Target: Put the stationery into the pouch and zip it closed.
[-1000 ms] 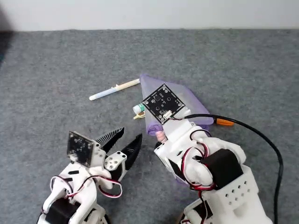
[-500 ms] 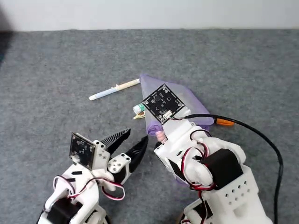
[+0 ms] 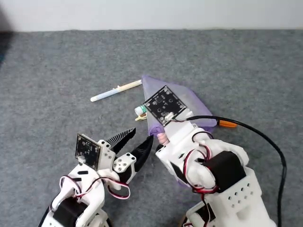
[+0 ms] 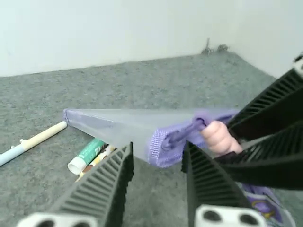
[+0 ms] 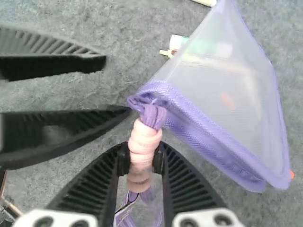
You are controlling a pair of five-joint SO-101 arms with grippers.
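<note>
The grey desk [image 3: 57, 66] carried a translucent purple pouch [image 3: 196, 105], which lay partly under the right arm, one corner pointing toward the left arm. The right hand [image 5: 140, 156] was clamped narrow on the pouch's pink zipper pull [image 5: 142, 137], at that near corner. The left hand [image 3: 141, 135] stood part open and held nothing. Its two black fingers flanked the same corner in the left wrist view, and one fingertip sat just beside the purple edging; contact could not be told. A white and cream pen [image 3: 116, 91] lay on the desk just beyond the pouch's far corner. A small green-and-white tube [image 3: 140, 110] rested against the pouch's edge. An orange tip [image 3: 227, 124] showed at the pouch's opposite side.
</note>
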